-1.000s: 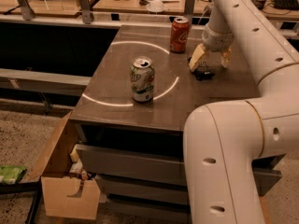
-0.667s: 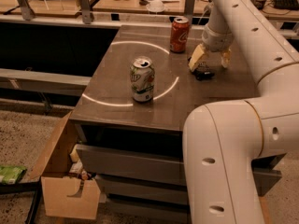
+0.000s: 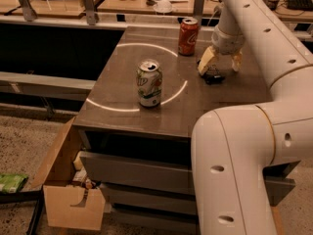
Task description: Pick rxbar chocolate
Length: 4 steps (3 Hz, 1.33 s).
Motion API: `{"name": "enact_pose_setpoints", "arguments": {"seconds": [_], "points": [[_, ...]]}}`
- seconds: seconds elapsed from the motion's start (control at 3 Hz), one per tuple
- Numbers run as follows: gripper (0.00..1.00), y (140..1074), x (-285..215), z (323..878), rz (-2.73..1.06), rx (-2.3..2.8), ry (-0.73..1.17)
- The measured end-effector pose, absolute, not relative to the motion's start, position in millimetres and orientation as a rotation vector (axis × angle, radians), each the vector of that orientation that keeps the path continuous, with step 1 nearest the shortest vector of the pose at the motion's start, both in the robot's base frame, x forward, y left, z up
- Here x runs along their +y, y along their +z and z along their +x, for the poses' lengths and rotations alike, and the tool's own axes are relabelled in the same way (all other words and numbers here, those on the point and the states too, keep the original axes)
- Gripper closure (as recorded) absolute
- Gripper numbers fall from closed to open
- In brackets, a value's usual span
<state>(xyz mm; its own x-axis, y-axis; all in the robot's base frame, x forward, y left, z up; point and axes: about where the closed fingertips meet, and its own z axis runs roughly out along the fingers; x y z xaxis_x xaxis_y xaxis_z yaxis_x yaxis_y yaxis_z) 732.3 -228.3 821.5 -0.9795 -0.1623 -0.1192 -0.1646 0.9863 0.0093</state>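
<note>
The rxbar chocolate (image 3: 214, 76), a small flat black bar, lies on the dark table (image 3: 122, 126) at the back right. My gripper (image 3: 221, 65) comes down from above and hovers right over the bar. Its pale fingers (image 3: 207, 61) stand apart, one on each side, and the bar's near end shows below and between them. The gripper is open and holds nothing. My white arm sweeps across the right side of the camera view and hides the table's right edge.
A red can (image 3: 188, 36) stands just left of the gripper at the back. A green-and-white can (image 3: 149, 82) stands mid-table inside a white circle marking. A cardboard box (image 3: 63, 180) sits on the floor at the left. A cluttered bench runs behind.
The gripper's fingers are slightly closer together than before. The bar and both cans have not moved.
</note>
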Motion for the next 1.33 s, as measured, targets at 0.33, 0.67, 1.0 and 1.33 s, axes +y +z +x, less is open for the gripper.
{"name": "enact_pose_setpoints", "arguments": {"seconds": [0.33,0.67,1.0,1.33], "points": [[0.80,823.3,-228.8,731.4,-0.246,3.013,0.028],[0.81,824.4,-229.2,730.9,-0.245,3.013,0.027],[0.81,825.3,-229.6,730.4,-0.243,3.013,0.026],[0.82,826.5,-229.7,729.9,-0.242,3.013,0.025]]}}
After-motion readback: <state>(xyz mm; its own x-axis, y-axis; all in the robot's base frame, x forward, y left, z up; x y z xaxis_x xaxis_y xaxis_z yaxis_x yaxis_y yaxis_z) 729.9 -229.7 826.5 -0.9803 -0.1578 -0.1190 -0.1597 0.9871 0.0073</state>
